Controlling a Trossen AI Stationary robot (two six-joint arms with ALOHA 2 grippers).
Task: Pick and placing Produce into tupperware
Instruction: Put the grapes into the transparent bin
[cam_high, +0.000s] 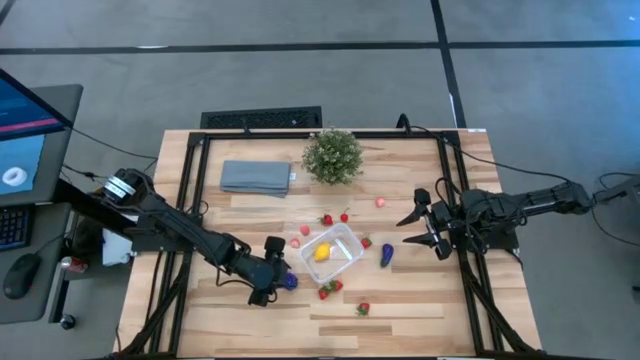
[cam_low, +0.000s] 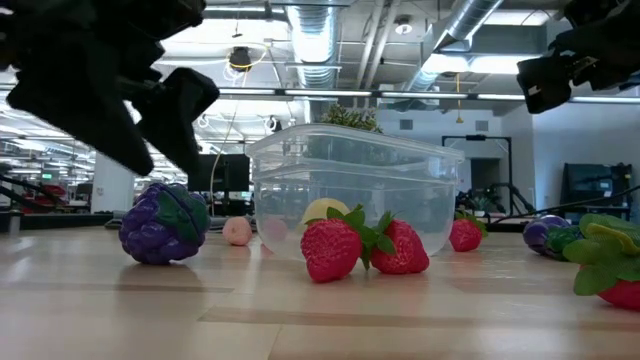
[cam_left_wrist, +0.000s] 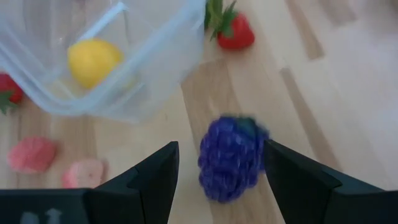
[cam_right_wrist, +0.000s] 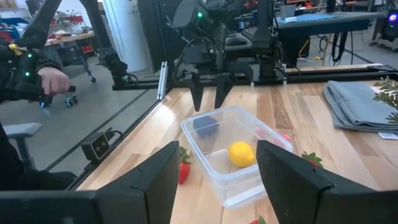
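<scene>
Produce is scattered all over my table, so going from nearest to farthest: down in the lower middle of the overhead shot there's a lone strawberry (cam_high: 362, 308), and just above it a pair of strawberries (cam_high: 329, 288) sitting right against the near side of the tupperware (cam_high: 345, 240). Left of those, my left gripper (cam_high: 277, 282) hangs over the purple berry (cam_left_wrist: 229, 158), which sits on the wood; in my left wrist shot it's in the lower middle, between my two fingers (cam_left_wrist: 155, 180), which are spread apart with a gap on each side, so nothing grabbed. The tupperware is dead centre of the table, clear and lidless, with the yellow piece (cam_high: 322, 252) inside it. Two small pink pieces (cam_left_wrist: 56, 163) lie on the wood just outside its left wall. On its right side there's another strawberry (cam_high: 366, 242) and then the second purple piece (cam_high: 386, 255). My right gripper (cam_high: 424, 226) is parked in the air over at the middle right, fingers spread and empty. Past the box, a couple of small red ones (cam_high: 335, 218) and a pink one (cam_high: 380, 202). Farthest back, upper middle, are the green potted plant (cam_high: 332, 155) and the folded grey-blue cloth (cam_high: 256, 177).
</scene>
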